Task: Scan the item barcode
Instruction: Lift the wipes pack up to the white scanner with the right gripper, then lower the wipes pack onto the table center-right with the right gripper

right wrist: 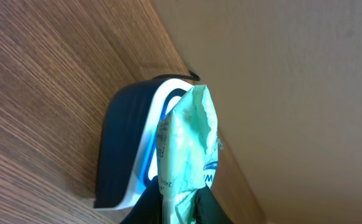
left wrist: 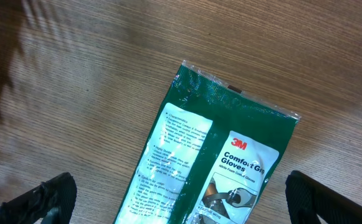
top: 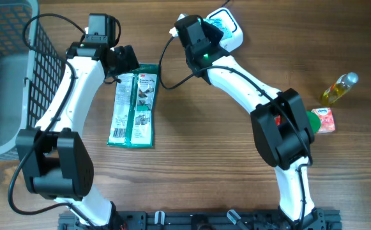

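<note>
My right jaws pinch the crinkly pale-green plastic packet point(right wrist: 190, 137), held up at the black-and-white, blue-lit barcode scanner point(right wrist: 121, 143). It seems light, limp, slippery: grip low on its edge. My left jaws gape open above the flat green glove pack point(left wrist: 224, 155).

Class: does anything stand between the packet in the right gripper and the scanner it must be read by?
Nothing visible does. The right gripper holds the pale green packet directly before the scanner, facing its glowing blue window, with no object between them.
</note>
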### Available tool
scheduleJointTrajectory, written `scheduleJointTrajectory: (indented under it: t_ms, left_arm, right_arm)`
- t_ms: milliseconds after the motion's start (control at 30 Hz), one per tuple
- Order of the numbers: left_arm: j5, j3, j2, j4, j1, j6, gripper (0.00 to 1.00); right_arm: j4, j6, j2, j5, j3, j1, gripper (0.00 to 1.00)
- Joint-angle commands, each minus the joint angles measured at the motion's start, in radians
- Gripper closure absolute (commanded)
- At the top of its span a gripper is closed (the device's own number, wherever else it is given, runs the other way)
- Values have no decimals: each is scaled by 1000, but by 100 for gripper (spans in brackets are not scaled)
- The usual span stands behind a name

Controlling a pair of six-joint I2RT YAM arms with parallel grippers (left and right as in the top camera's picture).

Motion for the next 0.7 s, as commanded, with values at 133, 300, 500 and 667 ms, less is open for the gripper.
scheduleJointTrajectory:
  t_ms: [133, 300, 500, 667]
  left_arm:
    - [-9, 6, -2, 0, 1, 5, 0]
    - [-9, 6, -2, 0, 1, 5, 0]
    - [-9, 6, -2, 0, 1, 5, 0]
    - [-9, 6, -2, 0, 1, 5, 0]
  right_arm:
    - [-230, 192, -352, -192, -3, -45, 96]
    - [-666, 475, -530, -650, -3, -107, 96]
    - [-1073, 668, -523, -1036, -92, -196, 96]
    - [-995, 691, -523, -1032, -337, -192, 95]
